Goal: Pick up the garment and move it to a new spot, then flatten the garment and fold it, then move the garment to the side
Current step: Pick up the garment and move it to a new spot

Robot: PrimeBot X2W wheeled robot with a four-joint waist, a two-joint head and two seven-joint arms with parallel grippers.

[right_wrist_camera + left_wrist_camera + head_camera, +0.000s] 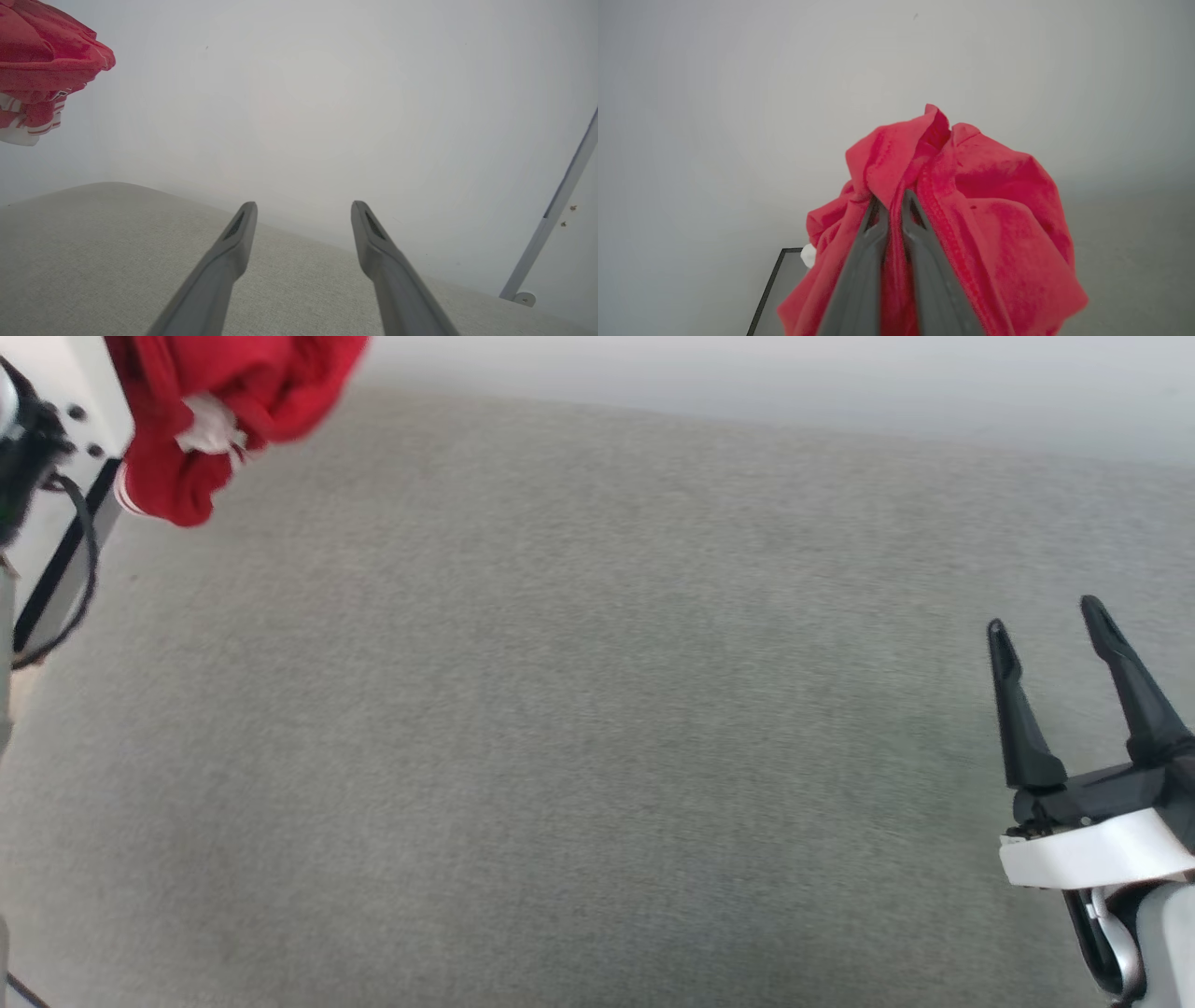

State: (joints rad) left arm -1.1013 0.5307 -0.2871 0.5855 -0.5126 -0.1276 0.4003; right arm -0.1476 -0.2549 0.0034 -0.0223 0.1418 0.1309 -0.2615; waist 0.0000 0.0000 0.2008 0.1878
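The red garment (233,401) hangs bunched at the top left of the head view, off the grey surface, with a bit of white sleeve and striped trim showing. In the left wrist view my left gripper (893,198) is shut on a fold of the garment (971,214), red cloth draped over both fingers. The lettering is hidden. My right gripper (1047,621) stands open at the lower right above the surface, nothing between its fingers (238,233). The right wrist view has the garment (42,65) hanging at its upper left.
A wide grey fabric surface (579,709) spreads across the head view, with a pale wall (840,383) behind it. My left arm's white body and a black cable (84,569) are at the far left. A thin grey pole (556,210) leans at the right.
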